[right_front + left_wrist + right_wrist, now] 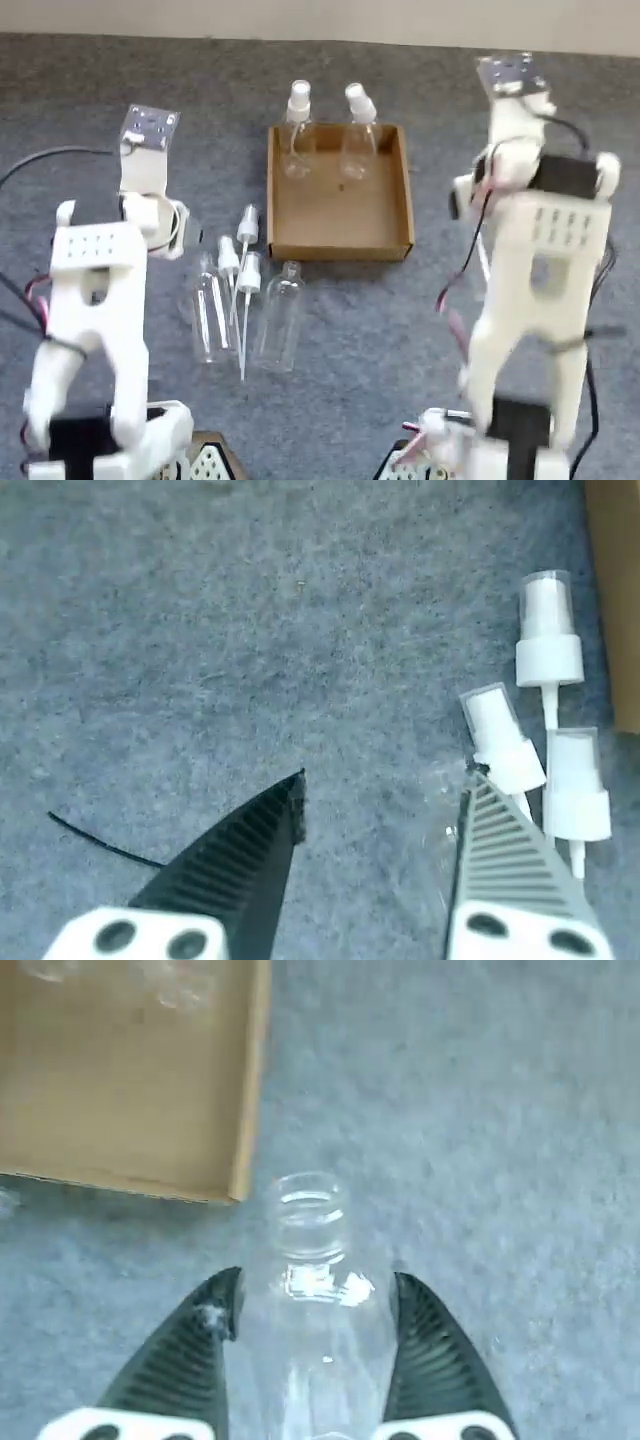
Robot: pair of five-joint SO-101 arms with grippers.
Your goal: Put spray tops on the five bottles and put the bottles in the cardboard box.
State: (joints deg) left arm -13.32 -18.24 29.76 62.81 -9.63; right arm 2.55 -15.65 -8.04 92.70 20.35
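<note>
Capped bottles [298, 150], two of them, are sitting against the far wall of the cardboard box [340, 215], which is lying mid-desk twd the far edge. R gripper [315, 1278] is grasping an uncapped bottle [310, 1215] by its sides, neck pointing out just beside a box corner. L gripper [385, 775] is hanging released over the grey desk [200, 630], next to three loose spray tops [548, 645]. Two bare bottles [280, 318] are lying near them, off the box's near-left corner.

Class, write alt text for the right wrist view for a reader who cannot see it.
The right gripper holds a clear bottle with no spray top between its black fingers, over grey carpet, beside a cardboard box corner.
</note>
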